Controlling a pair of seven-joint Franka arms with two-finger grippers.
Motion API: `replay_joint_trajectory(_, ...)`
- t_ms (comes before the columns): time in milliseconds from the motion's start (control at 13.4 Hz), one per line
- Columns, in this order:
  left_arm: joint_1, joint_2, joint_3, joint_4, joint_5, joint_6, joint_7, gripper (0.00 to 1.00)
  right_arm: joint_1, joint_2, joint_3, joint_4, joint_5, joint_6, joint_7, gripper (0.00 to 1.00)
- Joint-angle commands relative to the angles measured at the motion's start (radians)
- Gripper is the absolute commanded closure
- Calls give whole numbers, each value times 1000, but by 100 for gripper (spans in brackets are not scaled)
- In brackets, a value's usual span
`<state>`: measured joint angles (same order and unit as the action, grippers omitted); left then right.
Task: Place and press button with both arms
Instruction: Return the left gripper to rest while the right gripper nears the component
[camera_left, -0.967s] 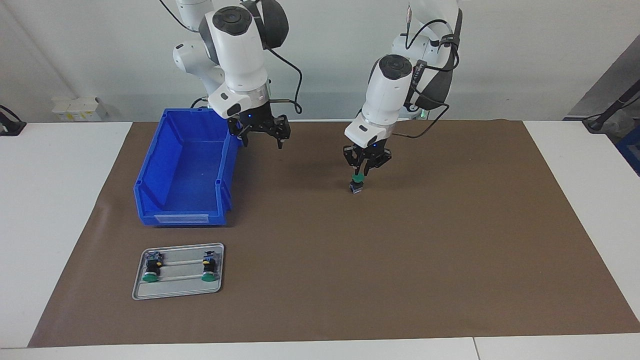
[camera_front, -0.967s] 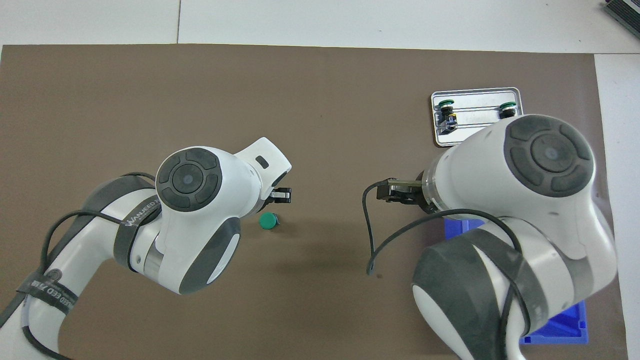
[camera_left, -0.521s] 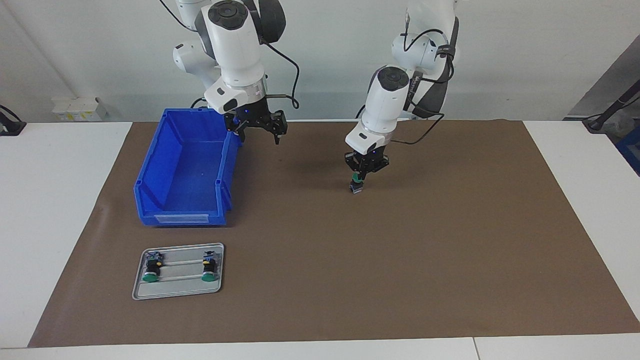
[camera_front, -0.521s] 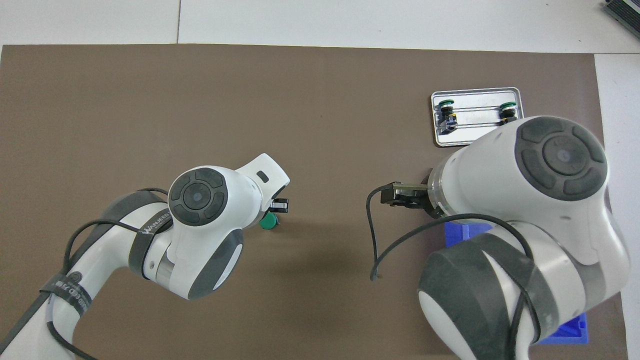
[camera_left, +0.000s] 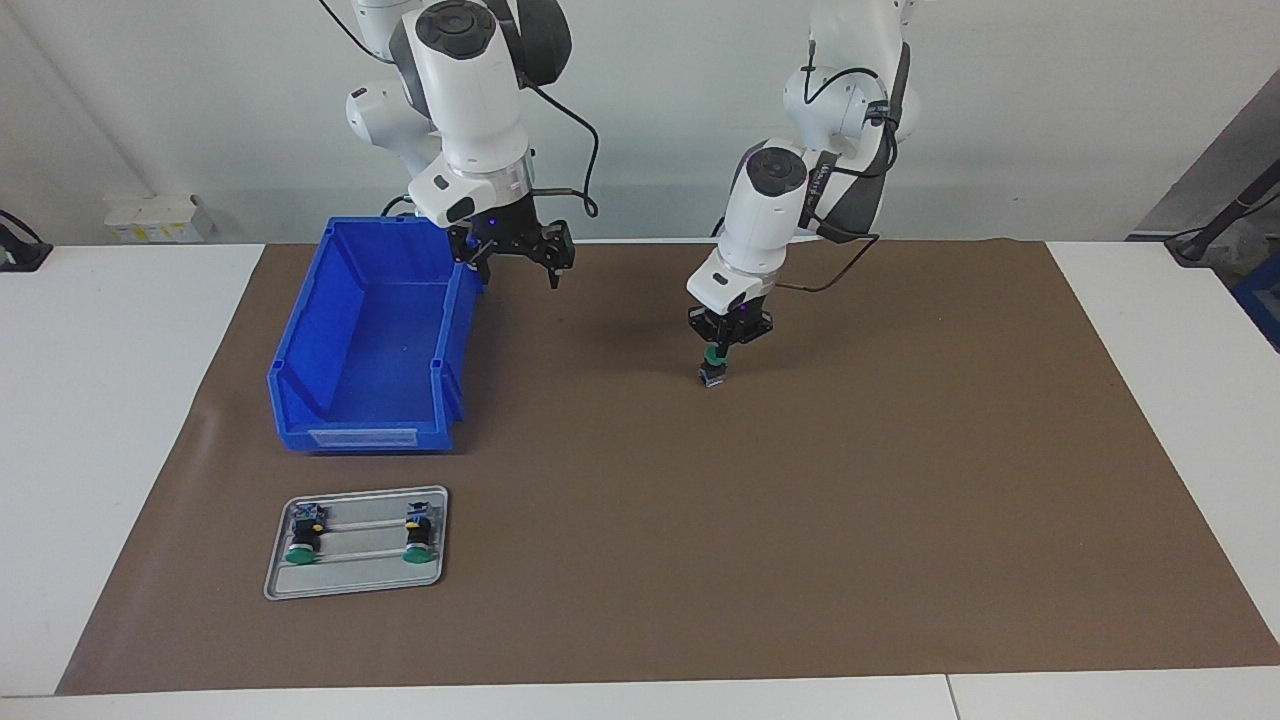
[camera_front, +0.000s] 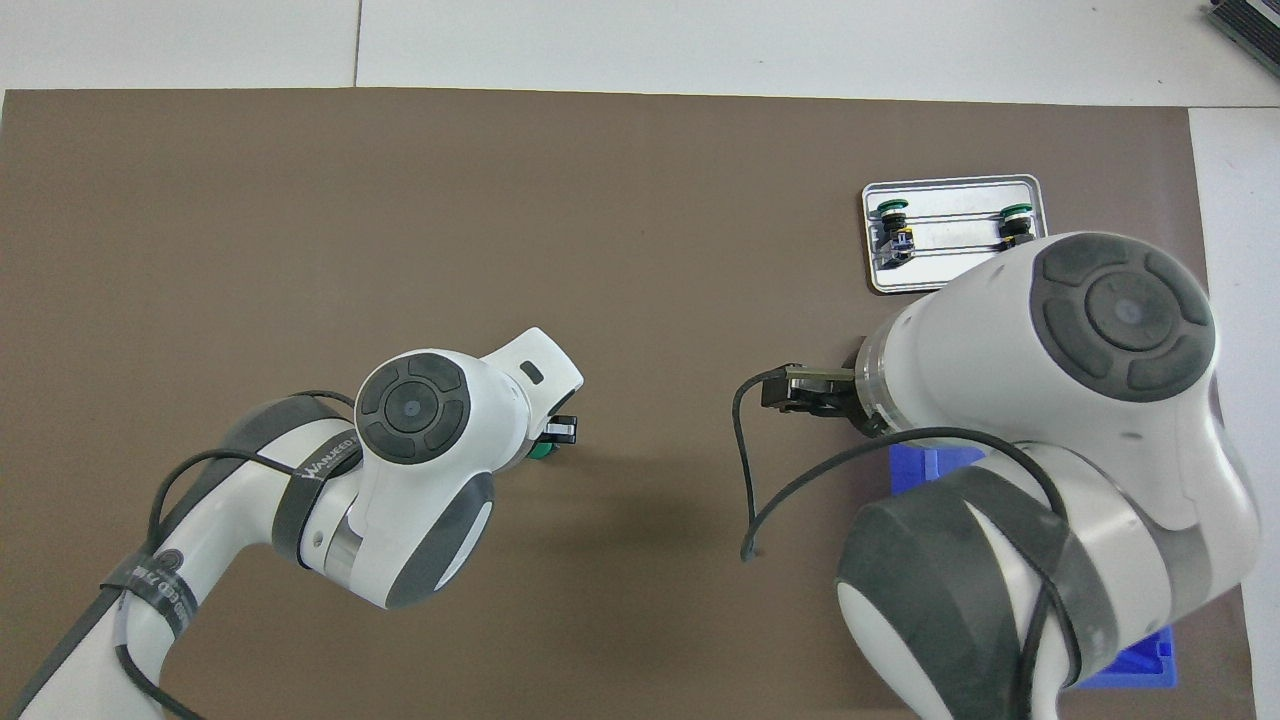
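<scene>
Button (camera_left: 713, 364): green cap, black body. Bin (camera_left: 372, 340): solid blue. Tray (camera_left: 356, 542): plain silver-grey. Mat (camera_left: 800, 520): plain brown. Desk (camera_left: 100, 400): white. Arms (camera_left: 470, 90): white shells, black cables, black grippers.

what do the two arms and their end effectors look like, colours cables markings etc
Both arms are glossy white with rounded segments, dark grey joint bands and round dark grey caps. The left arm carries black lettering on a grey band and a loose black cable. The right arm trails a looping black cable. Each end effector, left and right, is black, with a small blue light.
</scene>
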<state>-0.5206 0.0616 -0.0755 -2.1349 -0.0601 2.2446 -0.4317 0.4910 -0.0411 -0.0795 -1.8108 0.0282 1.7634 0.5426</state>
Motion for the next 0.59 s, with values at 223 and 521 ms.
replay_joint_trajectory(223,-22,-26,11,-80,23,95,-44,100,-8,-31,3,-35,16,-4,-21,0)
replay_joint_trajectory(521,-36,-20,11,-89,23,104,-47,100,-8,-31,3,-38,16,-4,-23,0)
